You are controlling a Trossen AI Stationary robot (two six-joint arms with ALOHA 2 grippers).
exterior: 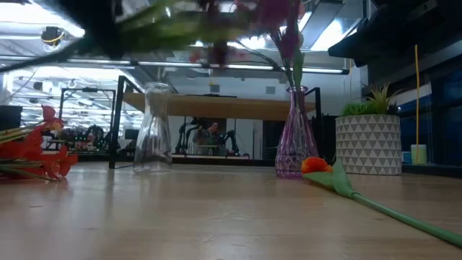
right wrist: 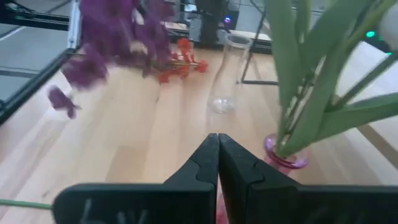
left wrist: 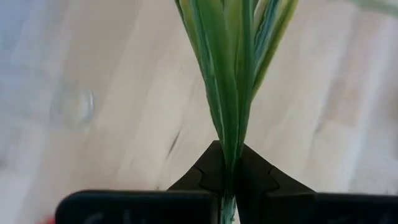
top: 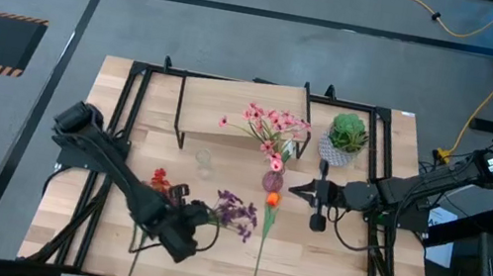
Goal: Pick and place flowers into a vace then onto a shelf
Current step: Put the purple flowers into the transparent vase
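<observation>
My left gripper hangs over the near middle of the table, shut on a bunch of purple flowers that shows in the air in the right wrist view. Red flowers lie on the table beside it. An orange flower lies by the foot of a purple glass vase that holds pink flowers. An empty clear vase stands left of it. The shelf stands at the far edge. My right gripper hovers shut just right of the purple vase. My left gripper pinches the purple flowers' bundled green stems between its two fingers. The fingers slant downward and lie across the stems. The bunch is lifted clear of the table, its blossoms pointing toward the purple vase.
A round green plant in a white patterned pot stands at the far right, next to the shelf. The orange flower's long stem runs toward the near edge. Black frame rails run along the table's sides.
</observation>
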